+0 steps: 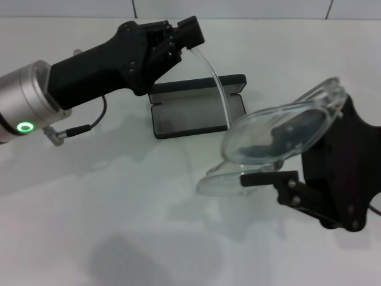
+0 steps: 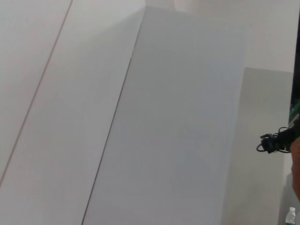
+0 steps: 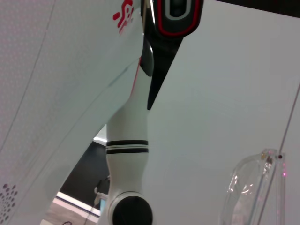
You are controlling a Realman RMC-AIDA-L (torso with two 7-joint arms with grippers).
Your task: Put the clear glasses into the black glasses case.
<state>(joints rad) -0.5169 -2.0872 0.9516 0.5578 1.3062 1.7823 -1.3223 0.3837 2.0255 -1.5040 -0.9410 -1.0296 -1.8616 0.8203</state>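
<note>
**A:** So where are the clear glasses (image 1: pixel 280 140) sitting right now?

**B:** They're hanging in the air over the white table (image 1: pixel 119 226), lens tilted toward the camera. The right end effector (image 1: pixel 262 177) is gripping the lens at its lower edge, fingers closed on it. One thin arm is curving up and away to the left end effector (image 1: pixel 189 37), which is pinching its tip (looks clamped to me).

**A:** And the black glasses case (image 1: pixel 196 107)?

**B:** It's lying open on the table behind the glasses, grey lining showing, lid standing up along the far edge. The stretched arm is crossing right above it. Right wrist view is catching a corner of the lens (image 3: pixel 253 187) too.
</note>
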